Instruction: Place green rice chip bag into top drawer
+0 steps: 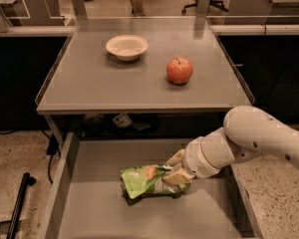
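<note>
The green rice chip bag (144,179) lies on its side low in the open top drawer (94,203), at or just above the drawer's flat grey bottom, with a shadow under it. My gripper (176,169) reaches in from the right on the white arm (249,138). Its tan fingers (178,176) are opening at the bag's right end. The bag's far right end is hidden by the fingers.
On the grey tabletop (94,83) above the drawer stand a white bowl (127,47) at the back and a red apple (179,70) to the right. The drawer's side walls (60,188) run along left and right. A black pole (17,208) lies on the floor at left.
</note>
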You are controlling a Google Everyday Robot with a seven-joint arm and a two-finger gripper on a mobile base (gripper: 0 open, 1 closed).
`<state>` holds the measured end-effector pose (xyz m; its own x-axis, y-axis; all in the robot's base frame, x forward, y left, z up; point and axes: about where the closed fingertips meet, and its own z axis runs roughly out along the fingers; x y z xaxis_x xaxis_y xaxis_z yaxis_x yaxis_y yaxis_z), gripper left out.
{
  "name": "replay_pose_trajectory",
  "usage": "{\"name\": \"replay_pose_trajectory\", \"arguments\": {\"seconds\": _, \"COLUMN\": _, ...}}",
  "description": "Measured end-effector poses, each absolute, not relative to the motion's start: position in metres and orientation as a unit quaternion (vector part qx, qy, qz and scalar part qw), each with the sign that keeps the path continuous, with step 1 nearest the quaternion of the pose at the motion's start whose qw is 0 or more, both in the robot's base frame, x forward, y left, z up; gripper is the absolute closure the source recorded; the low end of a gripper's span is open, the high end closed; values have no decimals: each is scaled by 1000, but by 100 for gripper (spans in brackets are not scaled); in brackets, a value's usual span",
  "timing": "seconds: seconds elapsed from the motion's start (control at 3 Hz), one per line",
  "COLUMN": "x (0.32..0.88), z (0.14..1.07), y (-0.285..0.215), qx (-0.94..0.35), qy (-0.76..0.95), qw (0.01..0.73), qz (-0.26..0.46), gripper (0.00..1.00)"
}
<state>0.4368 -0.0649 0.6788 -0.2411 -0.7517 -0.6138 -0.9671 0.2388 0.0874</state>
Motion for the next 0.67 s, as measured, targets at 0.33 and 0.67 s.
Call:
{"name": "replay_pose_trajectory", "arguments": {"seconds": 0.33, "x": 437, "z": 679, "y": -65, "qx": -571, "qy": 752, "qw": 231, "qz": 233, "gripper": 54}}
{"name": "replay_pose_trajectory", "arguments": {"seconds": 0.67, "x": 437, "z": 679, "y": -65, "qx": -571, "qy": 752, "qw": 231, "qz": 233, "gripper": 31}}
